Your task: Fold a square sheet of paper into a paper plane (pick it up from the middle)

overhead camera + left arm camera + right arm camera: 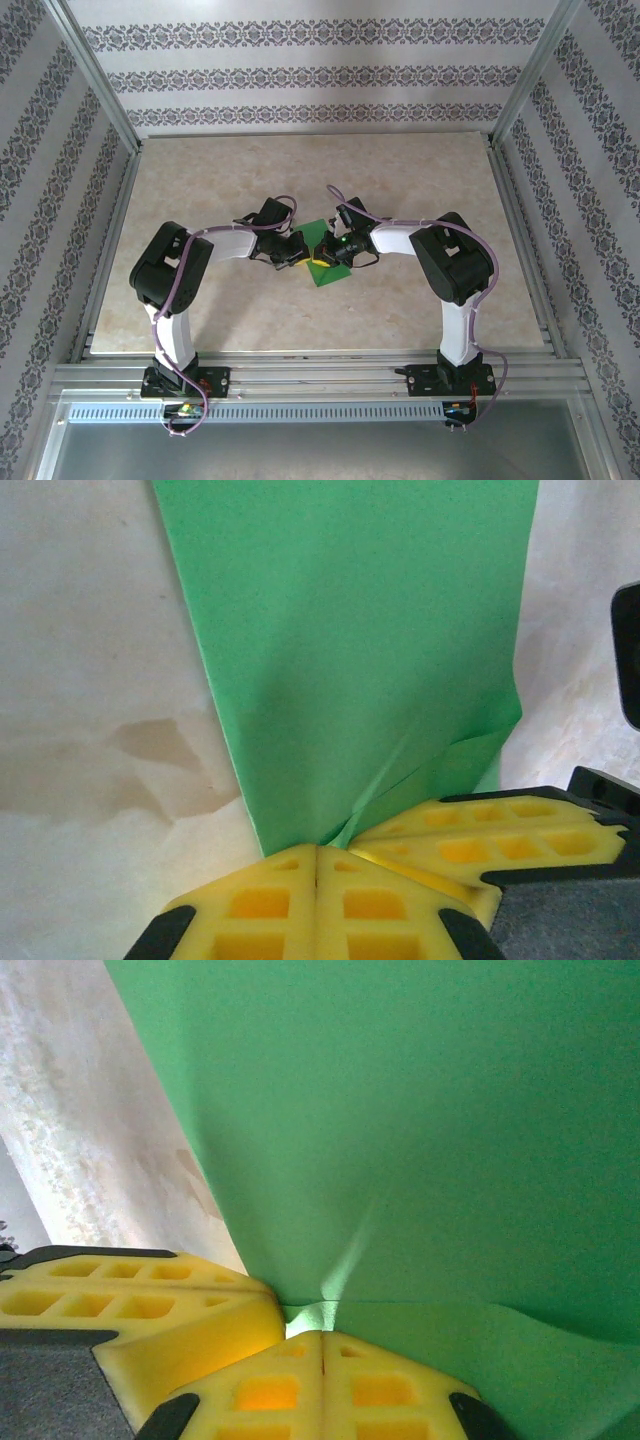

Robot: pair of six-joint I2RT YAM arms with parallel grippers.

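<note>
Square sheet of paper [324, 274] sits mid-surface [200, 200], puckered but seemingly folded in half, its middle pinched by the clenched left fingers [262, 905] and right fingers [268, 1392] meeting tip to tip, so nearly all folding remains.

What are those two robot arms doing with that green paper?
The two arms are working on a sheet of green paper in the middle of the table. The left gripper and the right gripper are both shut, pinching the paper at almost the same spot, right next to each other. The paper wrinkles a little where they pinch it. It does not look like a plane yet.
</note>
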